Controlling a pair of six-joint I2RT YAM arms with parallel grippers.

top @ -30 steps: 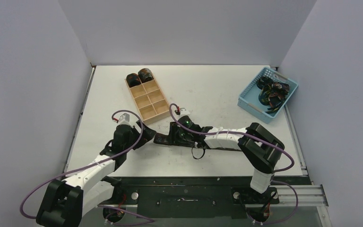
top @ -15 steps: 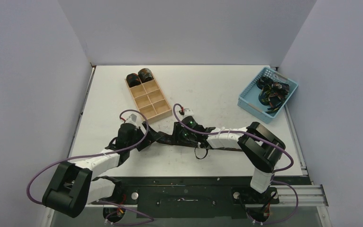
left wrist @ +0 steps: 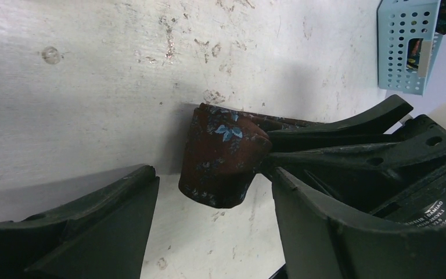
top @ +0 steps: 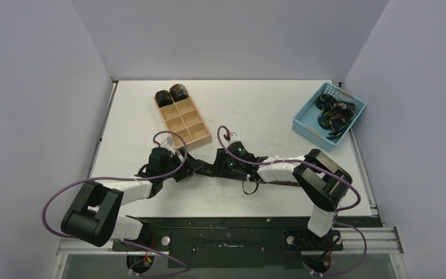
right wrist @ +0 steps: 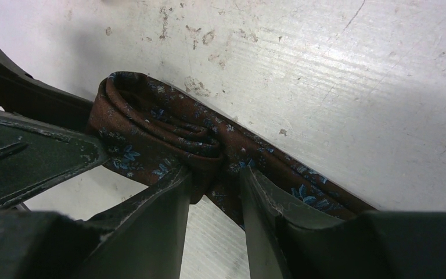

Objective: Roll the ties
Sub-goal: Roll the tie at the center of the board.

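A dark brown tie with small blue flowers (top: 279, 180) lies as a strip on the table under my right arm. Its left end is partly rolled into a coil (right wrist: 151, 125). My right gripper (top: 219, 165) is shut on the coil's inner folds, fabric pinched between its fingers (right wrist: 215, 183). My left gripper (top: 190, 168) is open; its fingers (left wrist: 93, 224) stand wide on both sides just short of the coil's end (left wrist: 223, 154), not touching it. Two finished dark coils (top: 171, 95) sit in the far compartments of the wooden tray.
The tan wooden tray (top: 187, 127) lies just beyond the two grippers. A light blue basket (top: 308, 119) with several loose ties stands at the far right edge; it also shows in the left wrist view (left wrist: 409, 46). Grey walls close in the table.
My left arm has swung right and forward until its open gripper faces the coil's end. My right gripper has shifted slightly right with the tie.
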